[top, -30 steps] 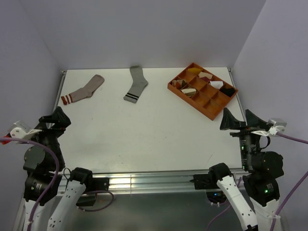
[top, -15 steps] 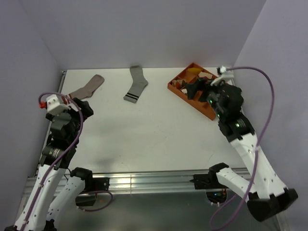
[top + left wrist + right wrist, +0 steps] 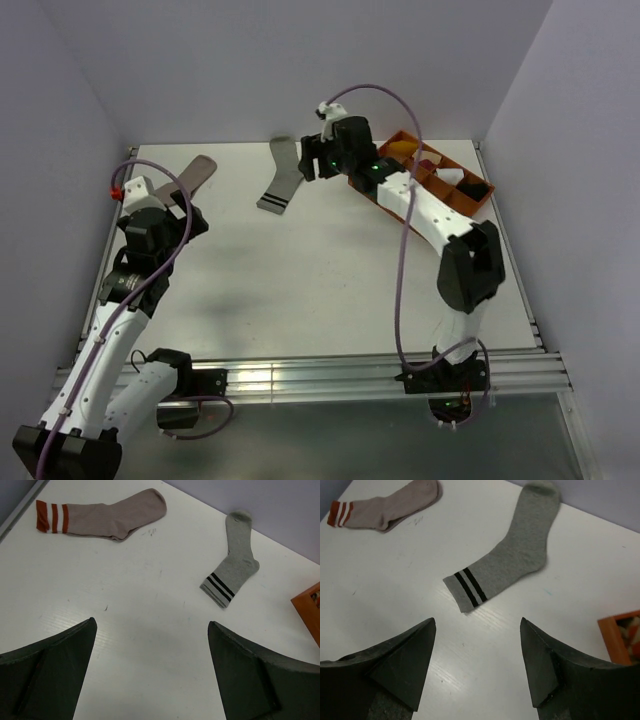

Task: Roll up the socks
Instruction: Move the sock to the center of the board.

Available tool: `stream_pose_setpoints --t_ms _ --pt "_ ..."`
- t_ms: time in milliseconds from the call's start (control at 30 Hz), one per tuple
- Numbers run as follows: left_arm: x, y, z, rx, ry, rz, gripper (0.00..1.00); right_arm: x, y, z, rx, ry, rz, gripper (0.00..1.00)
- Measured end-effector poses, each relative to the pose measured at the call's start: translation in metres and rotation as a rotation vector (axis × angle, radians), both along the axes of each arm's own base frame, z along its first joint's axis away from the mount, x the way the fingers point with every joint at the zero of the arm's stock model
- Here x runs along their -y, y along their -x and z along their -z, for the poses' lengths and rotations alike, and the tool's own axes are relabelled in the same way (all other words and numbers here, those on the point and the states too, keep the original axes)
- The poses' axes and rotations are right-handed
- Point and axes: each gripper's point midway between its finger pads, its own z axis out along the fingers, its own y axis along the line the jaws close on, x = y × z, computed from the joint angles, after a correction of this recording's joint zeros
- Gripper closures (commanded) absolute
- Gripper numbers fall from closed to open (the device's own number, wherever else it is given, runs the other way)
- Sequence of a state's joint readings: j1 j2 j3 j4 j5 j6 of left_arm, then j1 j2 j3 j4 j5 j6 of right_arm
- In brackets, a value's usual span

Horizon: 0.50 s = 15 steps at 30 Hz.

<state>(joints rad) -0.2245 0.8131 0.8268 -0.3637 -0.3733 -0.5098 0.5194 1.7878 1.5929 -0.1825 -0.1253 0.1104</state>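
1. The left gripper (image 3: 152,630) is held over the bare table (image 3: 300,280) near the left edge. Its jaws are spread wide and nothing is held.
2. Farther out, the right gripper (image 3: 477,625) is stretched toward the far middle of the table, jaws likewise wide and empty. It is poised above the table just short of the grey sock's striped cuff.
3. The tan sock (image 3: 105,517) is seen flat at the far left, its red-and-white cuff toward the table's left edge.
4. The grey sock (image 3: 512,555) is seen flat at the far middle, well apart from the tan one, toe farthest and cuff nearest.
5. The orange tray (image 3: 481,196) sits at the far right and is not touched.
6. The step in hand is judged to be the approach, as neither sock is rolled or gripped yet.
7. A descent onto one end of a sock is called for next. The thin knit must be pinched off the table before rolling is begun.
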Motion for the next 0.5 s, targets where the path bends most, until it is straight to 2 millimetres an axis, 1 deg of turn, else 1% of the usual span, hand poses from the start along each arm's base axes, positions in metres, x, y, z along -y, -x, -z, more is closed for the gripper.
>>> stream_pose_setpoints --t_ms 67,100,233,367,500 --pt "-0.006 0.001 0.002 -0.004 -0.001 -0.017 0.02 -0.024 -0.01 0.021 -0.026 0.022 -0.052 0.27" --pt "-0.007 0.001 0.002 -0.004 -0.002 -0.023 0.02 -0.033 -0.014 0.029 -0.034 0.033 -0.069 0.27" --pt "-0.01 0.002 0.002 0.0 -0.002 -0.032 0.02 -0.07 -0.021 0.072 -0.087 0.07 -0.141 0.32" --pt "-0.014 0.004 0.002 0.005 0.0 -0.042 0.02 -0.093 -0.021 0.108 -0.141 0.091 -0.186 0.34" --pt "-0.015 0.004 0.003 0.001 -0.001 -0.044 0.02 -0.11 -0.026 0.13 -0.177 0.097 -0.206 0.36"
